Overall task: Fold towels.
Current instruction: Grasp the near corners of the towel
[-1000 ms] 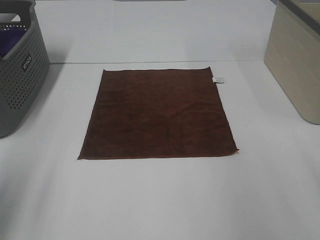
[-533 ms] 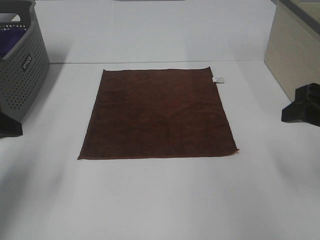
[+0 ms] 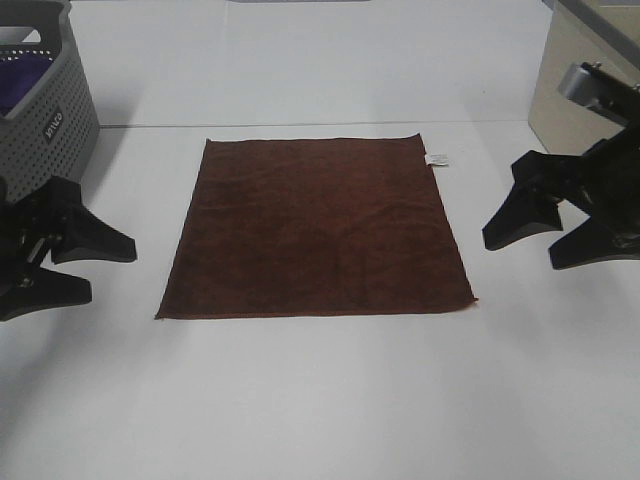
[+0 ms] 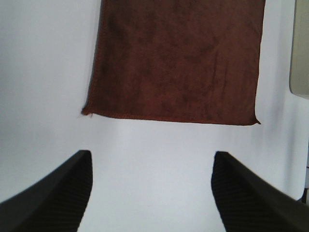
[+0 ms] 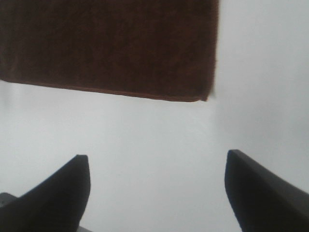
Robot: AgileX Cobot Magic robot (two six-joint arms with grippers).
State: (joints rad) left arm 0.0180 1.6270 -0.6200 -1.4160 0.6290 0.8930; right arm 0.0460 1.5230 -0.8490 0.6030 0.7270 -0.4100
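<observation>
- Towel [image 3: 315, 230]: dark reddish-brown microfibre square, spread flat mid-table on the white table [image 3: 320, 410]; white tag [image 3: 437, 160] at its far right corner.
- Handling, as judged: light, limp, slightly grippy nap. It should sag rather than hold its shape. Best taken at the two near corners, pinched low on the stitched hem.
- Left gripper [image 3: 112, 268]: fingers spread wide, holding nothing, near the left edge, not touching.
- Right gripper [image 3: 518, 252]: also spread wide and empty, near the right edge, not touching.
- Surroundings: grey perforated basket [image 3: 45, 160] far left, purple cloth [image 3: 20, 80] inside; beige container [image 3: 585, 130] far right. Neither looks likely to obstruct a fold.
</observation>
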